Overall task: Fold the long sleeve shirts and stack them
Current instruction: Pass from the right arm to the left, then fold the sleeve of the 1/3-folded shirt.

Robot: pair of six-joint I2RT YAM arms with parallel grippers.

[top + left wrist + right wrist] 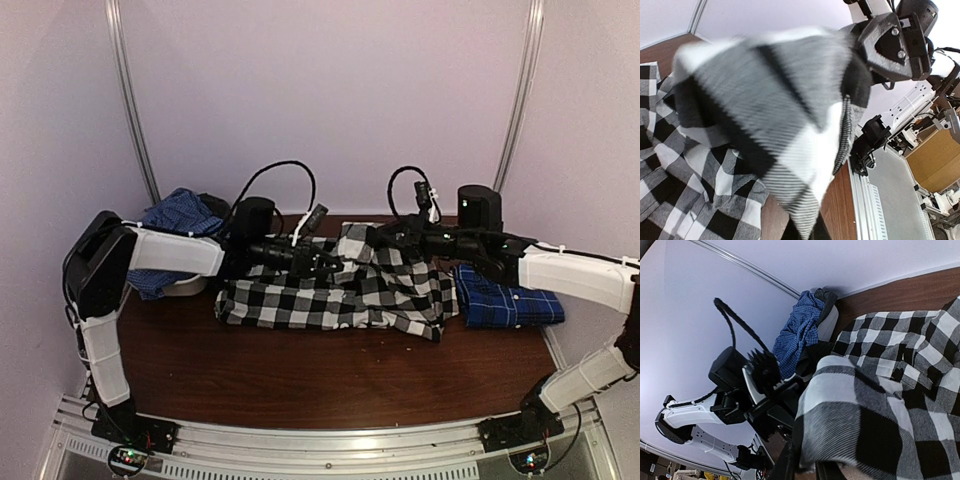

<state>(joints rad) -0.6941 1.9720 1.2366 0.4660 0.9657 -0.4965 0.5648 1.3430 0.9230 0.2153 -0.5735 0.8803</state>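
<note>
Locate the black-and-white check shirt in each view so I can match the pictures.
Top external: the black-and-white check shirt lies spread across the middle of the table, between the two arms.
Left wrist: the shirt fills the left and centre, with one fold raised close to the lens.
Right wrist: the shirt covers the right half and the bottom.
Shared landmark: the brown table, visible in all three views.

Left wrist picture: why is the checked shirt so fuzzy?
Left wrist view: the shirt hangs right up close and fills the left and centre, so its squares blur; right wrist view: the squares look sharper; top view: dim and purplish, but fairly clear.
</note>
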